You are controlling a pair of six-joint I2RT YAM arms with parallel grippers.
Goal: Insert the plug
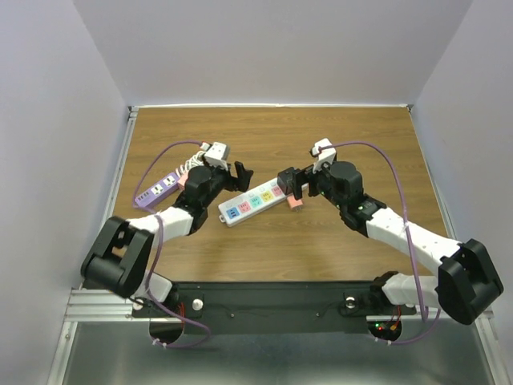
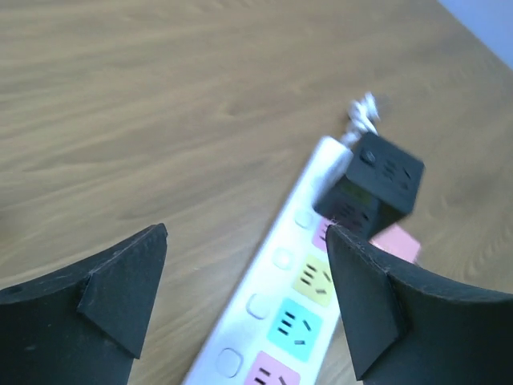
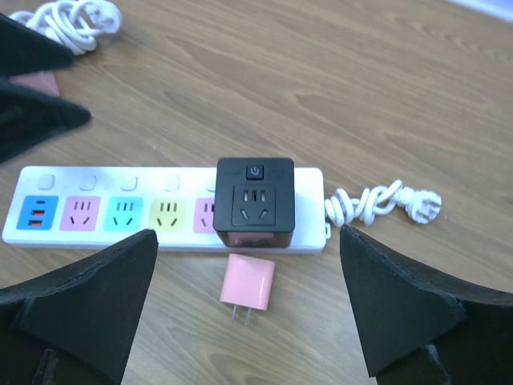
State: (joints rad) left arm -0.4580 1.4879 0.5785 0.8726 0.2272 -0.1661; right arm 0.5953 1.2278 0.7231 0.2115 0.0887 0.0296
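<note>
A white power strip [image 3: 120, 212] with coloured sockets lies across the table's middle. A black cube adapter [image 3: 255, 200] sits plugged into its right-hand end. A small pink plug [image 3: 248, 285] lies loose on the wood just in front of the cube, prongs pointing toward me. My right gripper [image 3: 247, 234] stands open above the cube and pink plug, touching neither. My left gripper [image 2: 245, 233] is open over the strip [image 2: 272, 281], with the cube [image 2: 377, 180] beyond its right finger. In the top view both grippers, left [image 1: 232, 180] and right [image 1: 303, 186], hover at the strip [image 1: 252, 202].
A purple power strip [image 1: 156, 190] lies at the left with a coiled white cord [image 1: 192, 164] beside it. The white strip's own cord [image 3: 381, 202] is bundled past its right end. Grey walls close in the wooden table [image 1: 353, 136].
</note>
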